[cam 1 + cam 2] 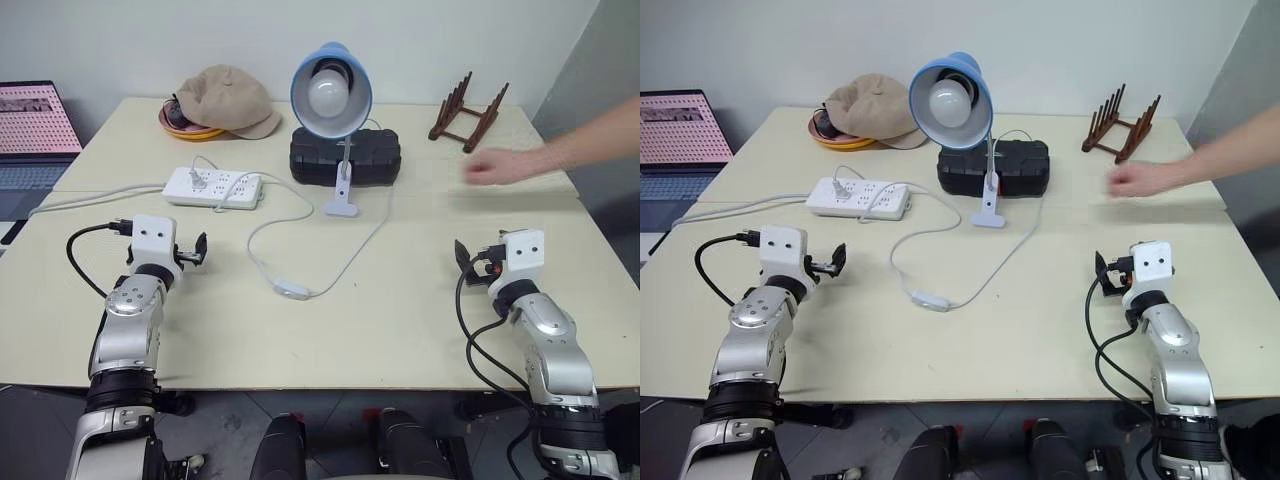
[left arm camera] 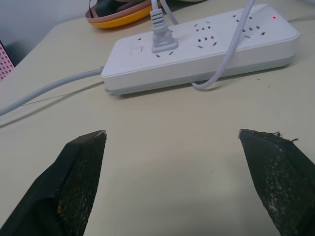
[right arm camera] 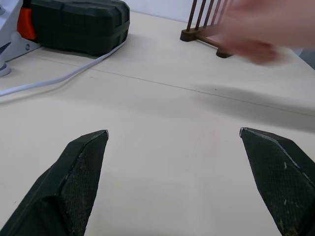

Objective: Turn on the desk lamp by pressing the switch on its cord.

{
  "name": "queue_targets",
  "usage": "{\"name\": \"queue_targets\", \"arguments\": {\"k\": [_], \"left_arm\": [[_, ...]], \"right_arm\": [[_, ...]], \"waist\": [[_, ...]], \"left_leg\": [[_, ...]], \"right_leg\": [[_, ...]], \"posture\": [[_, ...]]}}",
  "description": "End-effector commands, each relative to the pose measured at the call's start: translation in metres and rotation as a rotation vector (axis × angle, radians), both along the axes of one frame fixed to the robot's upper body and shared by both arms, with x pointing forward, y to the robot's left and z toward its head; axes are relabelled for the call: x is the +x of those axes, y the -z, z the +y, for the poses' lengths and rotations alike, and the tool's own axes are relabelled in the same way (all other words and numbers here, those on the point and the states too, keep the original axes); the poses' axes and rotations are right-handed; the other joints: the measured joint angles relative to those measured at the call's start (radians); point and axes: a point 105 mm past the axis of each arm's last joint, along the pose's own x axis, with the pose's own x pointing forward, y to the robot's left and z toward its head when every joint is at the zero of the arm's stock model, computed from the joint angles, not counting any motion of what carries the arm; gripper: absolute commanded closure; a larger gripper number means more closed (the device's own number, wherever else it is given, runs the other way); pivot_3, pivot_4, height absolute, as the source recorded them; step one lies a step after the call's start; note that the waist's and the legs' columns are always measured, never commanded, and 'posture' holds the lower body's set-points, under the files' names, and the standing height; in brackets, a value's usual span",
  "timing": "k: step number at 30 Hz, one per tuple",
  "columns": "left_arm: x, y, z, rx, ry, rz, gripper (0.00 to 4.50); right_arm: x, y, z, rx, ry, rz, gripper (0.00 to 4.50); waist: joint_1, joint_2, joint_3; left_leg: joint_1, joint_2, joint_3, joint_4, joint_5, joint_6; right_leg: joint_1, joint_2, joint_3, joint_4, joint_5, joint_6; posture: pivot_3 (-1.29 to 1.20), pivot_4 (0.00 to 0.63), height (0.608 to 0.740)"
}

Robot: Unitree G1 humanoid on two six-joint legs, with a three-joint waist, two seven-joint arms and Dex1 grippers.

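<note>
- Left eye view: the desk lamp (image 1: 331, 95) stands at the middle of the far half of the table (image 1: 400, 320), its light-blue dome shade tipped toward the robot so the large round white bulb faces forward, unlit. A thin white stem drops from the shade to a white clip base resting on the tabletop.
- The cord (image 1: 365, 245) is thin and white; it sweeps from the lamp's base toward the near side, then loops back left to the power strip (image 1: 213, 187).
- The switch (image 1: 292, 291), a small white oblong on that wire, lies flat on the table near the centre, nearer than the lamp and roughly midway between the two arms.
- The left gripper (image 1: 198, 250) hovers level over the near-left part of the table, pointing forward, fingers spread wide with nothing between them. In the left wrist view the power strip lies just ahead of it, one plug seated in a socket.
- The right gripper (image 1: 466, 256) sits level over the near-right part, also pointing forward, its fingers apart and empty. Both are well apart from the switch.
- A person's hand (image 1: 500, 166) reaches in from the right above the far-right tabletop.
- The surface is pale cream. On its far side, left to right, sit a tan cap (image 1: 228, 97) on a yellow-rimmed dish, a black case (image 1: 375, 152) behind the lamp and a dark wooden rack (image 1: 468, 115). A laptop (image 1: 35, 125) stands at the far left; a plain pale wall runs behind.
</note>
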Motion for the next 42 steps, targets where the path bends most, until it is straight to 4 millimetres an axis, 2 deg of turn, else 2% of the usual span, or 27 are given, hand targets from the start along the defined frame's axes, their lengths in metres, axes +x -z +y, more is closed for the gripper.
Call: {"name": "queue_targets", "arguments": {"k": [1, 4, 8, 11, 14, 16, 19, 20, 24, 27, 30, 32, 33, 35, 38, 42], "left_arm": [[-0.002, -0.021, -0.001, 0.006, 0.012, -0.079, 0.00], [-0.004, -0.023, 0.000, 0.016, 0.019, -0.070, 0.00], [-0.005, -0.031, 0.005, 0.031, 0.019, -0.082, 0.00], [-0.006, -0.029, 0.009, 0.064, -0.004, -0.078, 0.00], [-0.007, -0.035, 0.006, 0.060, 0.038, -0.075, 0.00], [-0.009, -0.043, -0.002, 0.092, 0.136, -0.060, 0.00], [-0.020, -0.062, -0.019, 0.120, 0.342, -0.009, 0.00], [-0.028, -0.066, -0.033, 0.134, 0.459, 0.037, 0.00], [-0.058, -0.070, -0.068, 0.174, 0.762, 0.178, 0.00], [-0.078, -0.071, -0.083, 0.199, 0.915, 0.262, 0.00], [-0.095, -0.065, -0.093, 0.242, 1.040, 0.366, 0.00], [-0.103, -0.061, -0.093, 0.295, 1.085, 0.426, 0.00], [-0.105, -0.060, -0.091, 0.348, 1.099, 0.440, 0.00], [-0.106, -0.060, -0.087, 0.381, 1.098, 0.458, 0.00], [-0.106, -0.061, -0.084, 0.402, 1.100, 0.458, 0.00], [-0.106, -0.061, -0.084, 0.393, 1.102, 0.455, 0.00]], "right_arm": [[0.000, -0.014, 0.005, -0.031, -0.043, -0.051, 0.01], [0.000, -0.017, -0.001, -0.035, -0.022, -0.050, 0.01], [0.003, -0.022, 0.007, -0.041, -0.064, -0.063, 0.01], [0.006, -0.020, 0.009, -0.052, -0.083, -0.060, 0.01], [0.010, -0.024, 0.013, -0.040, -0.086, -0.062, 0.01], [0.010, -0.031, 0.035, -0.003, -0.189, -0.056, 0.01], [-0.005, -0.036, 0.090, -0.022, -0.542, 0.018, 0.01], [-0.011, -0.036, 0.109, -0.029, -0.658, 0.064, 0.01], [-0.033, -0.040, 0.157, -0.028, -0.942, 0.163, 0.01], [-0.049, -0.044, 0.186, -0.015, -1.114, 0.183, 0.01], [-0.053, -0.035, 0.206, -0.046, -1.195, 0.209, 0.01], [-0.047, -0.027, 0.216, -0.071, -1.195, 0.213, 0.01], [-0.033, -0.024, 0.222, -0.074, -1.128, 0.198, 0.01], [-0.024, -0.017, 0.234, -0.090, -1.116, 0.200, 0.01], [-0.023, -0.004, 0.244, -0.143, -1.149, 0.222, 0.01], [-0.023, 0.002, 0.255, -0.165, -1.180, 0.245, 0.01]], "waist": [[0.000, 0.000, 0.000], [0.000, 0.000, 0.000], [0.000, 0.000, 0.000], [0.000, 0.000, 0.000], [0.000, 0.000, 0.000], [0.000, 0.000, 0.000], [-0.009, 0.000, 0.000], [-0.011, 0.000, 0.000], [-0.018, 0.000, 0.001], [-0.017, 0.000, 0.001], [-0.020, 0.000, 0.001], [-0.020, 0.000, 0.001], [-0.021, 0.000, 0.001], [-0.025, 0.000, 0.001], [-0.024, 0.000, 0.001], [-0.021, 0.000, 0.001]], "left_leg": [[0.000, 0.000, 0.000, 0.000, 0.000, 0.000], [0.000, 0.000, 0.000, 0.000, 0.000, 0.000], [0.000, 0.000, 0.000, 0.000, 0.000, 0.000], [0.000, 0.000, 0.000, 0.000, 0.000, 0.000], [0.000, 0.000, 0.000, 0.000, 0.000, 0.000], [0.000, 0.000, 0.000, 0.000, 0.000, 0.000], [0.000, 0.000, 0.000, 0.000, 0.000, 0.000], [0.000, 0.001, 0.000, -0.001, 0.000, 0.000], [0.000, 0.001, 0.000, -0.002, 0.000, 0.000], [-0.001, 0.001, 0.000, -0.003, 0.000, 0.000], [-0.001, 0.001, -0.001, -0.003, 0.000, 0.000], [-0.001, 0.001, -0.001, -0.003, 0.000, 0.000], [-0.001, 0.001, -0.001, -0.003, 0.000, 0.000], [-0.001, 0.002, -0.001, -0.002, 0.000, 0.000], [-0.001, 0.002, 0.000, -0.002, 0.000, 0.000], [-0.003, 0.002, 0.000, -0.003, 0.000, 0.000]], "right_leg": [[0.000, 0.000, 0.000, 0.000, 0.000, 0.000], [0.000, 0.000, 0.000, 0.000, 0.000, 0.000], [0.000, 0.000, 0.000, 0.000, 0.000, 0.000], [0.000, 0.000, 0.000, 0.000, 0.000, 0.000], [0.000, 0.000, 0.000, 0.000, 0.000, 0.000], [0.000, 0.000, 0.000, 0.000, 0.000, 0.000], [-0.001, 0.000, 0.000, 0.000, 0.000, 0.000], [-0.001, 0.000, 0.000, 0.000, 0.000, -0.001], [-0.001, 0.000, 0.000, 0.000, -0.003, -0.005], [-0.001, 0.000, -0.001, -0.001, -0.004, -0.007], [-0.002, 0.000, -0.002, -0.001, -0.005, -0.008], [-0.002, 0.000, -0.002, -0.001, -0.005, -0.008], [-0.002, 0.000, -0.002, -0.001, -0.005, -0.008], [-0.003, 0.000, -0.002, 0.000, -0.005, -0.009], [-0.004, 0.000, -0.002, 0.000, -0.005, -0.009], [-0.005, 0.000, -0.002, 0.000, -0.005, -0.009]], "posture": [[0.00, 0.150, 0.740], [0.00, 0.150, 0.740], [0.00, 0.150, 0.740], [0.00, 0.150, 0.740], [0.00, 0.150, 0.740], [0.00, 0.150, 0.740], [0.00, 0.150, 0.740], [0.00, 0.150, 0.740], [0.00, 0.150, 0.740], [0.00, 0.150, 0.740], [0.00, 0.150, 0.740], [0.00, 0.150, 0.740], [0.00, 0.150, 0.740], [0.00, 0.150, 0.740], [0.00, 0.150, 0.740], [0.00, 0.150, 0.740]]}}
